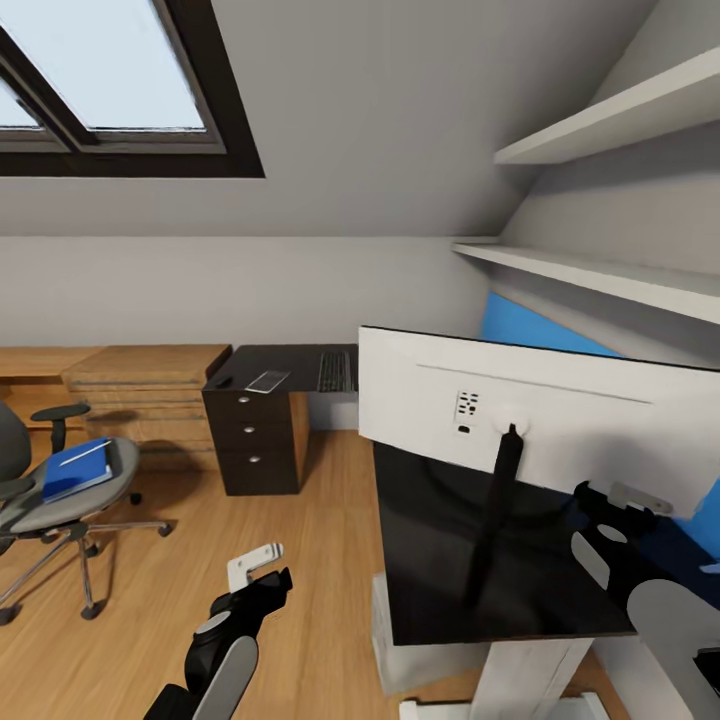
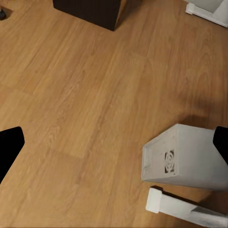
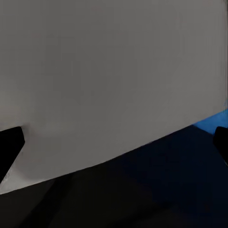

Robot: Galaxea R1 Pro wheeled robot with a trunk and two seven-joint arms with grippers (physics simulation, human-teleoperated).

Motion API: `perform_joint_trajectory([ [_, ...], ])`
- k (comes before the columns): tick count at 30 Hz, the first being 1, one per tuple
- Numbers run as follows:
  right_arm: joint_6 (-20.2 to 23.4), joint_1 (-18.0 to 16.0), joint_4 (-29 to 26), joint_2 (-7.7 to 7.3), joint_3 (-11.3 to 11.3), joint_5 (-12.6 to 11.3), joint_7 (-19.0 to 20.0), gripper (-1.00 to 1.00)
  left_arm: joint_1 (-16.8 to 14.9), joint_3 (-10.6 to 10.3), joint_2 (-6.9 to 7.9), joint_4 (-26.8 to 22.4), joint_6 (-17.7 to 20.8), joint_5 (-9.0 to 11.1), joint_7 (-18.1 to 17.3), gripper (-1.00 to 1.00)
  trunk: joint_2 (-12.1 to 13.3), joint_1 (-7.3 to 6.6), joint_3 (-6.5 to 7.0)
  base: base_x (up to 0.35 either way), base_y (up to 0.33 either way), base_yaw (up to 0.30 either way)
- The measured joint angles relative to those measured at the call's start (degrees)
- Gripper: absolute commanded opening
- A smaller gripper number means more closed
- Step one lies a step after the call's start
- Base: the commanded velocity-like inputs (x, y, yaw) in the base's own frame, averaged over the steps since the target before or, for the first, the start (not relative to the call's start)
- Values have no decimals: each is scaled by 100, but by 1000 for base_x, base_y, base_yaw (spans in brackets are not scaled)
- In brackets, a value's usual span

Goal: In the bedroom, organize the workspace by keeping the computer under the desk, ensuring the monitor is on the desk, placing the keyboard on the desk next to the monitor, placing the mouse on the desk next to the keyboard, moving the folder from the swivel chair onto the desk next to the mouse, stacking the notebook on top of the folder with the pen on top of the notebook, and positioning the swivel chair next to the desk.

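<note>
Monitor (image 1: 560,420) stands on desk (image 1: 430,580), white back toward robot, long axis crosswise. Right gripper (image 1: 607,503) just beside its lower right edge, jaws spread, empty; nearer arm. Left gripper (image 1: 262,570) open over floor.

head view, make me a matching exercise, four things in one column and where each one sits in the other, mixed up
Things:
1. folder
2. monitor
3. keyboard
4. computer

Places:
a. on the floor beside the desk's white leg
b. on the near desk top, white back to the camera
c. on the chair seat
d. on the far desk top, above the drawers

Pairs: 1-c, 2-b, 3-d, 4-a
</note>
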Motion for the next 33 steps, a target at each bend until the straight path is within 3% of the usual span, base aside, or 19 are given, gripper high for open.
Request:
perform_joint_trajectory([
  [12,-1,1,1,-7,-1,12,5,100,1,11,0,1,-6,0,6,100,0,1,0,162,0,0],
  [20,-1,1,6,-17,23,410,10,100,0,12,-6,-11,-28,1,9,100,0,0,0,82,0,0],
  [33,4,0,-1,-26,43,489,17,100,0,12,-8,-18,-41,1,9,100,0,1,0,106,0,0],
])
